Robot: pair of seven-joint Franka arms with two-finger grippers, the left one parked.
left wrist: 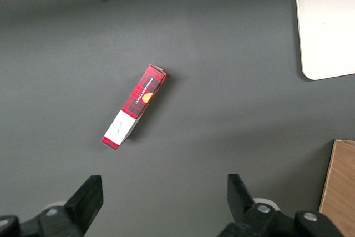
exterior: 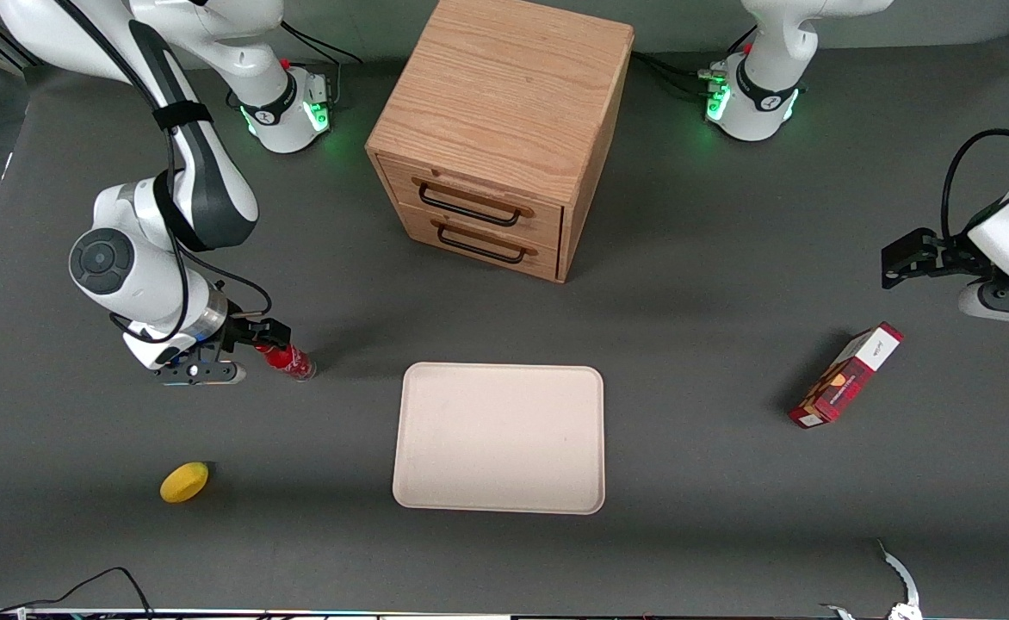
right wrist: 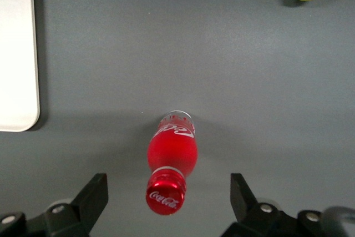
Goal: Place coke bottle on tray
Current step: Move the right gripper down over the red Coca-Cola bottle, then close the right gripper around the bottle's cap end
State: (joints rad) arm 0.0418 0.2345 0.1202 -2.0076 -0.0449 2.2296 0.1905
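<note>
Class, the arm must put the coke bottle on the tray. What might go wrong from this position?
1. The open gripper straddles the upright coke bottle near its cap; closing off-centre may tip it.
2. A grip that high could let it swing or slip on the way to the tray.

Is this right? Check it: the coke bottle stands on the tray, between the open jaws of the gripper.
Not quite. The coke bottle stands on the dark table, beside the tray, as the front view shows. It is between the open jaws of the gripper.
</note>
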